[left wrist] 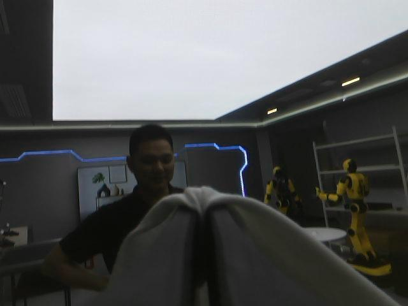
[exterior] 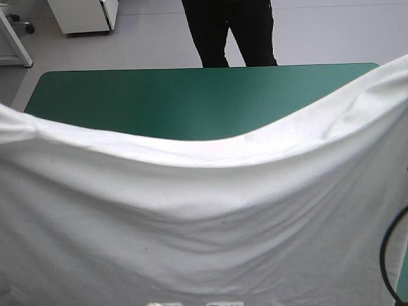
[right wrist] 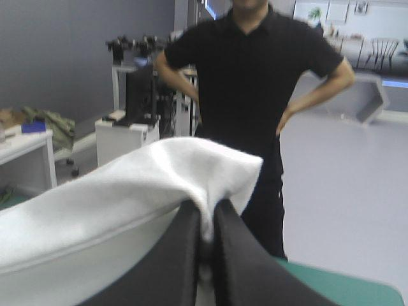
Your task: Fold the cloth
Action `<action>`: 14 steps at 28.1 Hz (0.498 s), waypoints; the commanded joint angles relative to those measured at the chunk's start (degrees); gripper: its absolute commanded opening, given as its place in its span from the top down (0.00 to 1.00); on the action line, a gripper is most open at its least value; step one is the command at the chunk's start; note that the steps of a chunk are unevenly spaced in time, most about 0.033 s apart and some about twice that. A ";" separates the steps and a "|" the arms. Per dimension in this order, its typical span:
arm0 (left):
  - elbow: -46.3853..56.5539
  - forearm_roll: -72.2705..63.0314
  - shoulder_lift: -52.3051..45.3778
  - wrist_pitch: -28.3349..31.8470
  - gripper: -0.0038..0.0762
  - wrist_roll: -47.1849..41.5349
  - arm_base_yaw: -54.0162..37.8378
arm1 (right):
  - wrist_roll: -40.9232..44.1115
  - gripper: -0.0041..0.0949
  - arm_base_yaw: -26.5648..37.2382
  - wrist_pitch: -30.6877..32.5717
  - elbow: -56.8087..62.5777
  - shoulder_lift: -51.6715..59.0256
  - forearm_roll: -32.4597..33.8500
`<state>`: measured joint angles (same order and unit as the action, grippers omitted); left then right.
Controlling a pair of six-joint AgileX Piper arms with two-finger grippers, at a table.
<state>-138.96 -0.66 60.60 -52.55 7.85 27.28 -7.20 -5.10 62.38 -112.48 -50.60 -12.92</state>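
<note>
Status: one white short-sleeved cotton T-shirt (exterior: 191, 217), in the air, stretched as a wide sheet between our two arms. It is not lying on the table. In the high view it fills the near half, and the teal-green table cover (exterior: 191, 102) shows bare beyond its top edge.

Left gripper (left wrist: 204, 196): black fins meet in a pointed arch with white cloth draped right over them, so we read it as clamped on the shirt's edge. Right gripper (right wrist: 206, 213): fins all but together, with a fold of the shirt pinched in the slit and bunching over the tips. Neither gripper shows in the high view; each is off to its own side, at or past the shirt's ends.

Key geometry: the shirt's long axis runs left to right across the table, between the two pinch points. The cloth hangs down from both grippers and the top edge sags in the middle. The left end sits higher than the right. Neither arm is nearer, since each owns one end.

Our call: the next move is lowering the sheet onto the cover, and it needs both ends level and taut. We can't see the hem from here.

Count: 1 shirt, 2 grippers, 1 table.
</note>
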 commanded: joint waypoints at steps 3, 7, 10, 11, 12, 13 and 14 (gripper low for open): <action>10.48 2.12 2.19 -0.27 0.96 -1.25 0.04 | 0.49 0.98 -0.21 -2.79 14.33 -0.59 -0.63; 16.05 8.38 4.48 -0.03 0.96 -5.58 0.04 | 0.49 0.98 -0.21 -5.69 23.64 -0.59 -1.16; 18.64 14.09 7.68 0.11 0.96 -7.85 0.04 | 0.49 0.98 -0.21 -8.80 28.75 -1.23 -1.02; 19.03 15.10 9.18 0.22 0.96 -8.24 0.04 | 0.49 0.98 -0.21 -9.50 29.85 -1.62 -0.48; 19.22 16.69 10.79 0.49 0.96 -9.10 0.04 | 0.49 0.98 -0.21 -10.64 31.29 -2.32 0.40; 19.22 18.07 12.68 0.49 0.96 -9.70 0.04 | 0.49 0.98 -0.21 -11.46 32.10 -3.09 1.27; 19.22 19.22 14.17 0.63 0.96 -10.27 0.04 | 0.49 0.98 -0.21 -12.44 32.95 -3.90 1.93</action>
<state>-119.14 14.18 71.51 -57.57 0.00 27.28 -6.62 -5.10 57.56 -80.67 -52.85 -12.49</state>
